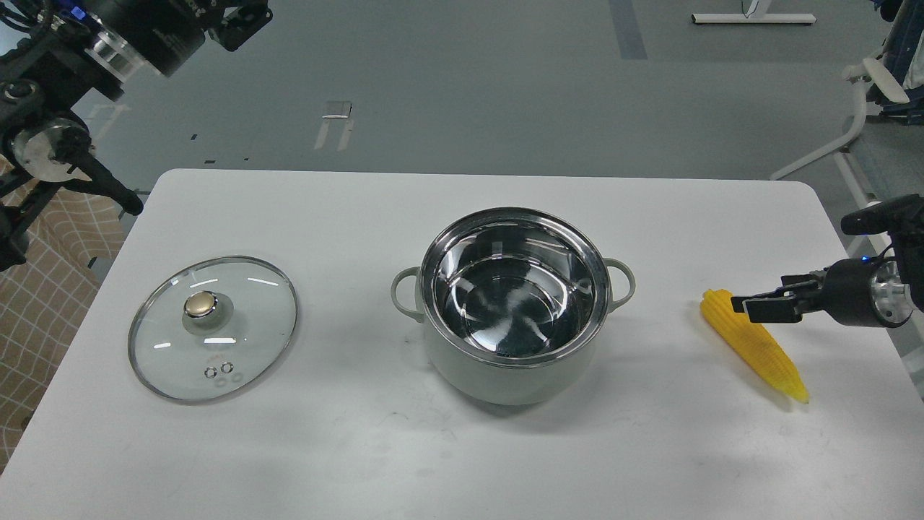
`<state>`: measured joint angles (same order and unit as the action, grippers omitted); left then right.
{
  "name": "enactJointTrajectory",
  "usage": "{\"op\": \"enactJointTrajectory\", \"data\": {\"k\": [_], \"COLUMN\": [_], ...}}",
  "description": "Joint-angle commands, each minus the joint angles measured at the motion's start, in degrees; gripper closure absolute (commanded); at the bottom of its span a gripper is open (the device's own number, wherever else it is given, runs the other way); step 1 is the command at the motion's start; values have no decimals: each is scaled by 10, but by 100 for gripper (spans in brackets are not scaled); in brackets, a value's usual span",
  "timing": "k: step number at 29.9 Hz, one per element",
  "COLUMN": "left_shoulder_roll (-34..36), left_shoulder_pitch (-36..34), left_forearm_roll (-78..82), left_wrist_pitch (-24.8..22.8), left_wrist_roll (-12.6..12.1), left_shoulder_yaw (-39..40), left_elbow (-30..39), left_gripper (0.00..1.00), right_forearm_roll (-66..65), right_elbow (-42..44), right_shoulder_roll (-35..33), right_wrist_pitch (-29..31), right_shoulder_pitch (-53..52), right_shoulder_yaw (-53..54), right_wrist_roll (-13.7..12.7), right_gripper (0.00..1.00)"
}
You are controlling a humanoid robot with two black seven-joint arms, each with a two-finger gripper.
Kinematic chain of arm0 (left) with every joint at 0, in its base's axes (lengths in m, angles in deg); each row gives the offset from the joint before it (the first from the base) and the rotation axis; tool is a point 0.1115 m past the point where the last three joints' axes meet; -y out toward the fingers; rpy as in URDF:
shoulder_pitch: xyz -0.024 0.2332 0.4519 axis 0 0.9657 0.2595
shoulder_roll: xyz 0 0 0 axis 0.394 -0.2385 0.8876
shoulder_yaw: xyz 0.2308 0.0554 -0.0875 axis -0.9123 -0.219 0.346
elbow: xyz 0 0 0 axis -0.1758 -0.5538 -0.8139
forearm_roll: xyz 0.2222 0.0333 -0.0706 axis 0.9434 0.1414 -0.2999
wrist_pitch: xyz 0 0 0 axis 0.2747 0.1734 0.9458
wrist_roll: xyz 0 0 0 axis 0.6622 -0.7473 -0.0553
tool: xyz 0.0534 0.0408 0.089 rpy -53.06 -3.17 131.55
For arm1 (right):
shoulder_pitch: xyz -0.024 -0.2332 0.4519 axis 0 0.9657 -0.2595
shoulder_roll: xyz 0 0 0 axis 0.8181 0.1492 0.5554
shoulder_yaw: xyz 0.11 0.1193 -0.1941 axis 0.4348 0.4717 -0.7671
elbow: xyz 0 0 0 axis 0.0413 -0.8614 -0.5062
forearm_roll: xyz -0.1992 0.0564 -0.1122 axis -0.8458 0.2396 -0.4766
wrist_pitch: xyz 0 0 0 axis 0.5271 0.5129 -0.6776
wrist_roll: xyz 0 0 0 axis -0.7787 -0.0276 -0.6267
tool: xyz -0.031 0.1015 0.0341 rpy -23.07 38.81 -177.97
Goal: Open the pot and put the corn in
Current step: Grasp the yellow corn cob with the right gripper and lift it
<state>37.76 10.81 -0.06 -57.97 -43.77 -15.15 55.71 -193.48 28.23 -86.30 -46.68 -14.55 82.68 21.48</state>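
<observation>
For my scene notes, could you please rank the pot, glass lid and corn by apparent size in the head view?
1. Pot, largest.
2. Glass lid, somewhat smaller across.
3. Corn, clearly smallest, long but thin.

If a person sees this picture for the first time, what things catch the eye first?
The open pot at the table's middle, its shiny steel inside empty. To its left, the glass lid lies flat on the white table. At the right, the bright yellow corn lies on the table, with the right pincer at its blunt end.
</observation>
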Motion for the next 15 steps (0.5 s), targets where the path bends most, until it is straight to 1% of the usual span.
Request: {"op": "enactJointTrajectory", "data": {"k": [1,7,11,12,13,15], "left_shoulder_roll": [1,1,1,1,1,0], "left_shoulder_pitch": [0,1,1,1,1,3], "left_forearm_roll": [0,0,0,0,0,0], "left_wrist_pitch": [0,0,0,0,0,0], "left_wrist_roll": [0,0,0,0,0,0], "left_shoulder_yaw": [0,0,0,0,0,0], "left_elbow": [5,7,7,7,7,7], "left_gripper": [3,3,4,4,3,4], "right_forearm_roll": [-27,-44,-44,-44,-45,-45], "right_elbow": [29,55,57,59,62,64], "right_shoulder_roll": [30,52,64,65,66,67], "right_wrist_pitch": [-9,-13,-13,-13,-13,-13], "right_shoulder_pitch": [8,18,26,28,31,32], "right_shoulder_yaw": [-3,-4,-4,-4,-4,-4], "right_wrist_roll": [0,0,0,0,0,0], "right_gripper": [0,2,12,17,24,61]}}
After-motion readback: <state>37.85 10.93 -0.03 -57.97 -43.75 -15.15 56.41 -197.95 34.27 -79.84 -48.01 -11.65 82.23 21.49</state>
